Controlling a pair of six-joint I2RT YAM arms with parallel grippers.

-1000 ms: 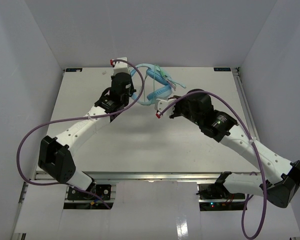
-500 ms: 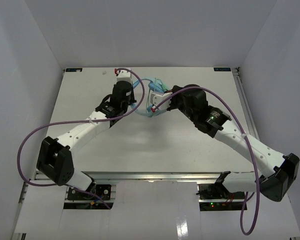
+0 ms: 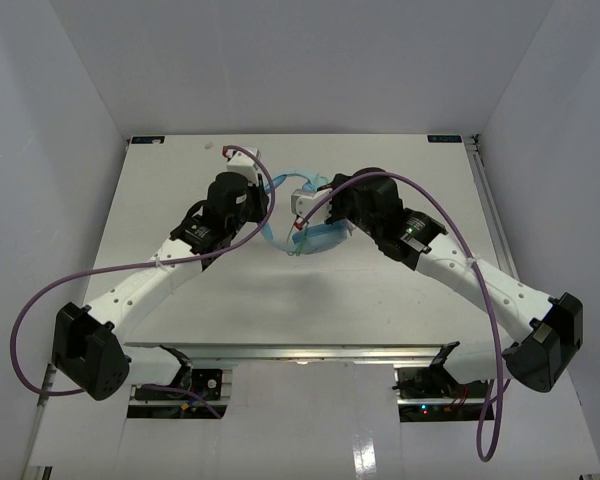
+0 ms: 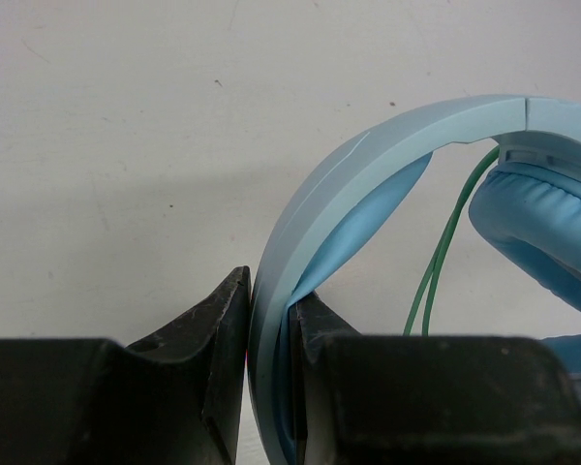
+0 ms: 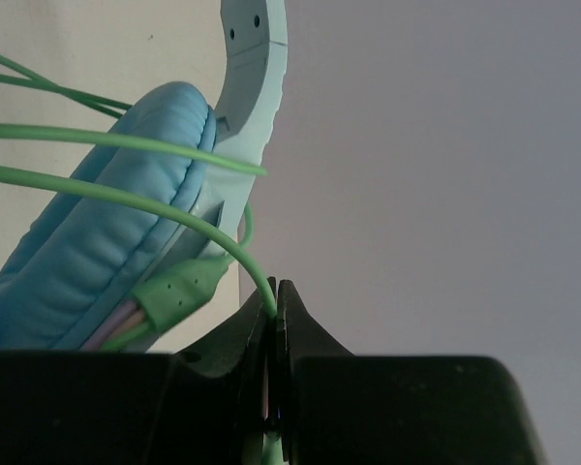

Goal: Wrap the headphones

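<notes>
Top external view: the headphones (image 3: 318, 238) are sitting over the far-centre part of the table (image 3: 420, 165). The left arm (image 3: 170, 265) is reaching them from their left side, the right arm (image 3: 460, 270) from their right side.

Left wrist view: the left gripper (image 4: 268, 310) is clamping the headband (image 4: 368, 155) between both fingers. An earcup (image 4: 542, 223) is showing right of the headband, with the cord (image 4: 445, 242) running between them.

Right wrist view: the right gripper (image 5: 274, 300) is pinching the cord, its fingers nearly touching, just right of an earcup.
</notes>
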